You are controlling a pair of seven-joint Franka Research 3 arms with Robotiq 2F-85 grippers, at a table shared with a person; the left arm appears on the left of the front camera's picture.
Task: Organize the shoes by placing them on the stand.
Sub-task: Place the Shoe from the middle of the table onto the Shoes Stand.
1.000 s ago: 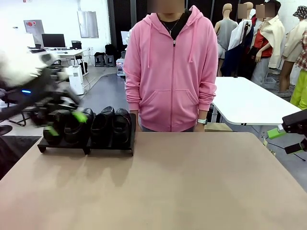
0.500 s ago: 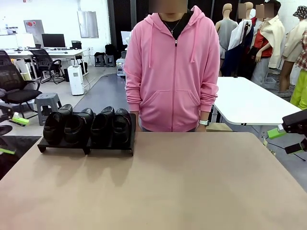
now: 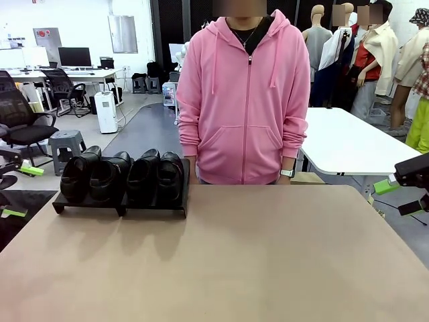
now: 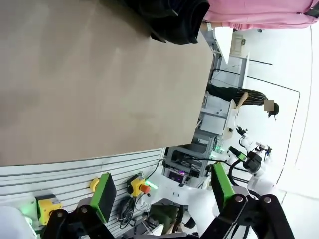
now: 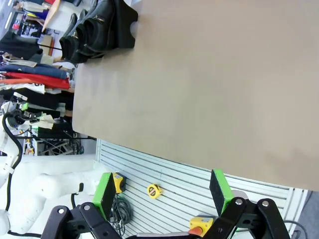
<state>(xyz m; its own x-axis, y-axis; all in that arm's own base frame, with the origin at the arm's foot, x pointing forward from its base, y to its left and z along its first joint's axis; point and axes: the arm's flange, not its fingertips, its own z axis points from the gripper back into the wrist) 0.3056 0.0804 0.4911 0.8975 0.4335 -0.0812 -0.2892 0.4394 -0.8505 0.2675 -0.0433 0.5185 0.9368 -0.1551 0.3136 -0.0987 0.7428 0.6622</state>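
Four black shoes (image 3: 124, 177) sit side by side in a row on the stand (image 3: 120, 203), toes pointing away from the robot's side. The stand rests at the far left part of the worktop (image 3: 221, 261), close to its far edge. The two leftmost shoes are on the stand's left platform and the other two on the right one; neighbouring shoes touch or nearly touch.

The left tool (image 3: 17, 191) hangs off the worktop's left edge, well apart from the shoes, its two green pads spread and nothing between them. In the left wrist view the left tool (image 4: 162, 188) has its fingers (image 4: 103, 196) wide apart and empty, with the worktop and a corner of the shoes (image 4: 172, 17) at the top of the picture.

The right tool (image 3: 397, 196) sits off the worktop's right edge, green pads apart, holding nothing. In the right wrist view the right tool (image 5: 162, 191) is likewise spread wide and empty, looking across the bare worktop (image 5: 209, 84) toward the shoes (image 5: 92, 30) on the stand (image 5: 125, 25) at the far corner.

A person (image 3: 244, 100) in a pink hoodie stands at the far side of the worktop, just right of the stand, arms hanging at the sides.
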